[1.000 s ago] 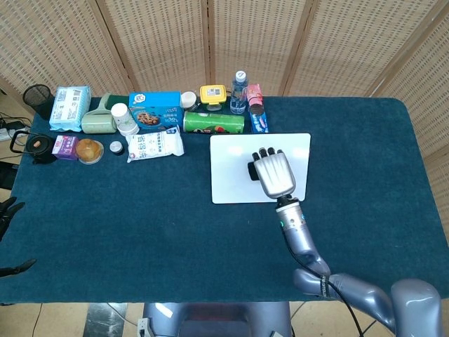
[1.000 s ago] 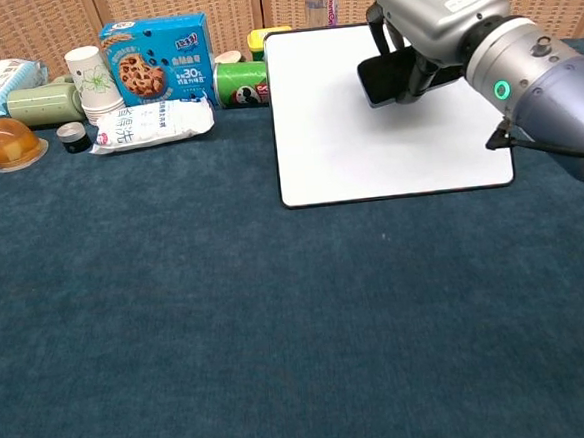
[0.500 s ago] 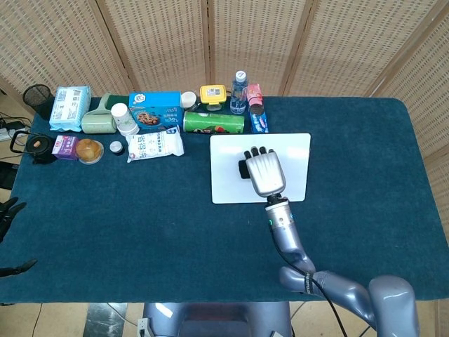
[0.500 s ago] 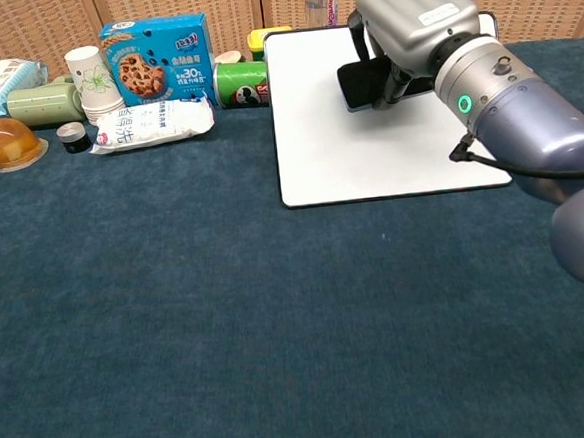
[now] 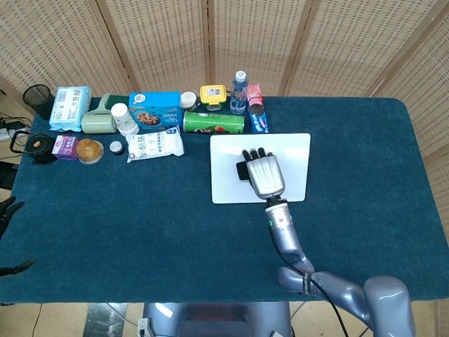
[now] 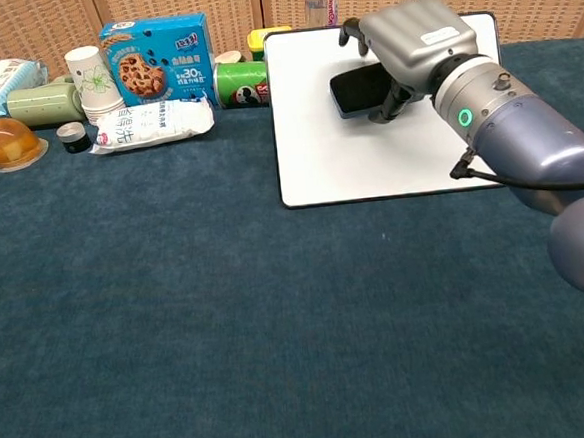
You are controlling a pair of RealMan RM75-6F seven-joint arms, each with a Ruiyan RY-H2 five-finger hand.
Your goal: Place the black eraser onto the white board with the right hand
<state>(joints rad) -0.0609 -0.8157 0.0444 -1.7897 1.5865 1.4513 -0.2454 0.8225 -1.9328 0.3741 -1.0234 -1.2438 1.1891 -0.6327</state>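
Observation:
The black eraser [image 5: 241,170] [image 6: 355,90] lies nearly flat, low over the left-centre of the white board [image 5: 228,189] [image 6: 368,164]. I cannot tell whether it touches the board. My right hand [image 5: 264,175] [image 6: 415,40] is above the board, palm down, and grips the eraser from its right side, with fingers curled over the far edge. Only dark fingertips of my left hand [image 5: 8,210] show at the far left edge of the head view, spread apart with nothing in them.
Along the back left of the blue table stand a tissue pack [image 5: 70,107], a blue cookie box [image 5: 154,110] [image 6: 156,60], a white bag [image 6: 150,124], a green can [image 5: 213,123] lying on its side and a water bottle [image 5: 239,91].
My right hand moved left across the board and lowered. The eraser shifted left, still nearly flat, close to the board's surface.

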